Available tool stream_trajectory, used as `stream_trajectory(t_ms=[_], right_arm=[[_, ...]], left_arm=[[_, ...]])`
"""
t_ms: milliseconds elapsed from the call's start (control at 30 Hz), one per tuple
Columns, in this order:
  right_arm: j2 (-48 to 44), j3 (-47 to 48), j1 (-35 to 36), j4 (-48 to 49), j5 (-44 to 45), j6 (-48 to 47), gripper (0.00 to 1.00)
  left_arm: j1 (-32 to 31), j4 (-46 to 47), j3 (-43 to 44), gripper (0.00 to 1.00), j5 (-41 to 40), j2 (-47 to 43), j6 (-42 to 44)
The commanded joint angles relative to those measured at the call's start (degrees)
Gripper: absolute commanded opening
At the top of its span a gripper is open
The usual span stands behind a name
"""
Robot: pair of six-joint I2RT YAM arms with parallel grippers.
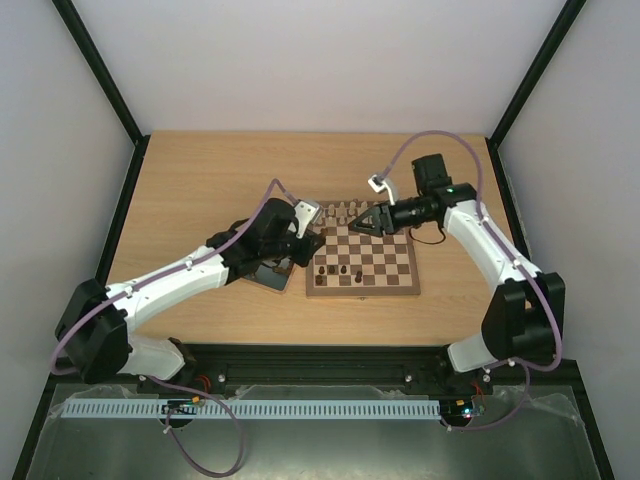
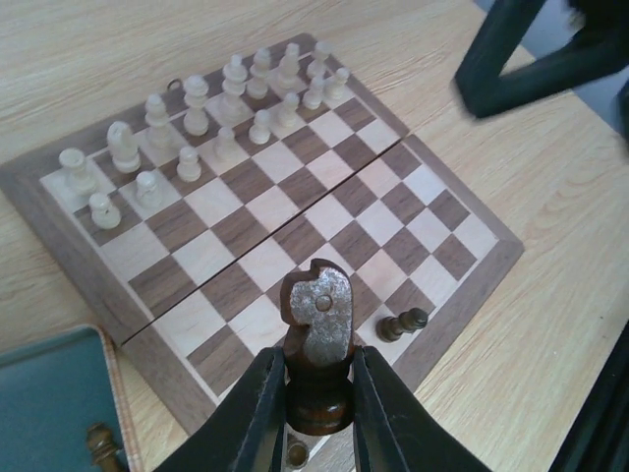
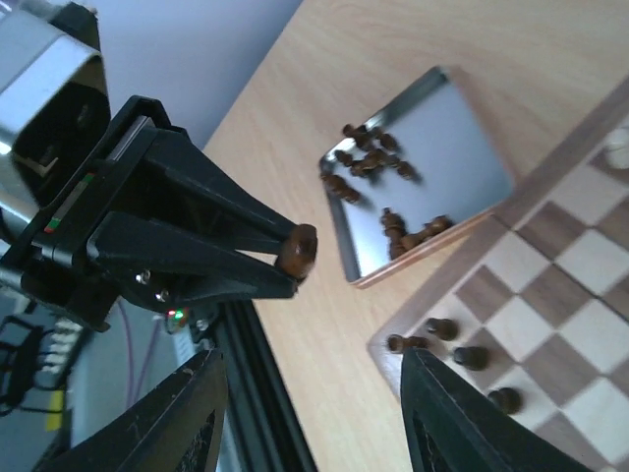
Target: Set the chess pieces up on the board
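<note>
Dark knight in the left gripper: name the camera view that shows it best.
Left wrist. The dark knight stands upright and close, clamped at its base by the left gripper. The right wrist view shows only its round underside between the fingers; top external leaves it too small to make out.

A light wooden table stands between plain pale walls, framed by black posts.

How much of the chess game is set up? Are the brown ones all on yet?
Not yet. The cream pieces stand in their two rows on the board, but only a few small dark pieces are there. The left hand grips a dark knight. Many loose dark pieces lie in the metal tray, so most of the brown side is left.
</note>
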Motion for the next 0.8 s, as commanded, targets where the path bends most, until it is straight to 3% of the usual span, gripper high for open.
stream_trajectory(t_ms=[0,267,767], right_arm=[[3.53,3.14,3.0,-5.46,-4.01,2.22,0.51],[9.99,6.49,5.92,-5.22,-9.26,6.64,0.41],[13.12,6.42,9.47,-5.37,-9.31,7.1,0.32]], left_arm=[[-1.11,3.33,-1.29,0.09,2.88,-2.04,2.91],[-2.44,3.57,-1.47,0.1,2.94,-2.08,3.14],[-2.56,4.13,-1.7,0.11,3.15,-2.52,2.76]])
